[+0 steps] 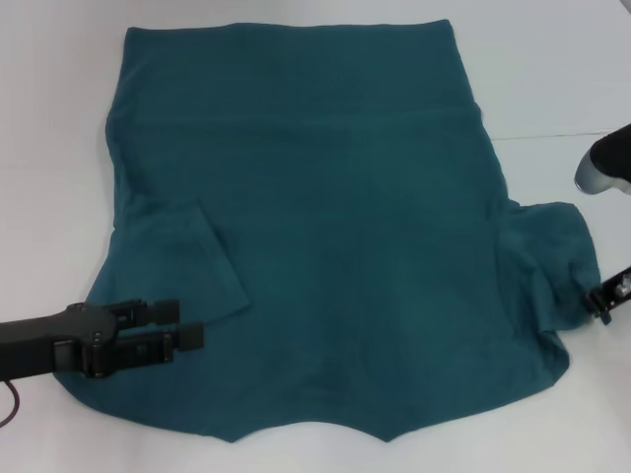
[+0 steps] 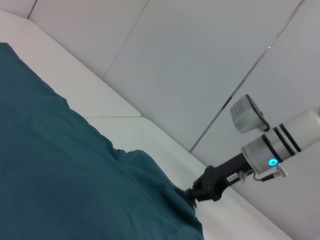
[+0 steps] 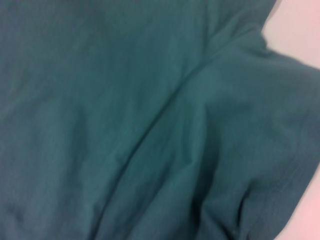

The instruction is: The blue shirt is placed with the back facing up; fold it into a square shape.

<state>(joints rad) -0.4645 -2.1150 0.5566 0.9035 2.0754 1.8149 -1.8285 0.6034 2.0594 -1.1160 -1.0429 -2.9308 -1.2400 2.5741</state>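
Blue shirt (image 1: 335,227) flat on white table (image 1: 49,118). Left gripper (image 1: 187,325) fingers apart over folded-in sleeve. Right gripper (image 1: 599,301) closing on other sleeve.

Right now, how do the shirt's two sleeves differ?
The left sleeve is folded in, lying flat on the blue shirt; the right sleeve sticks outward, bunched. The left end effector sits beside its sleeve; the right end effector meets its sleeve's edge. Both are teal.
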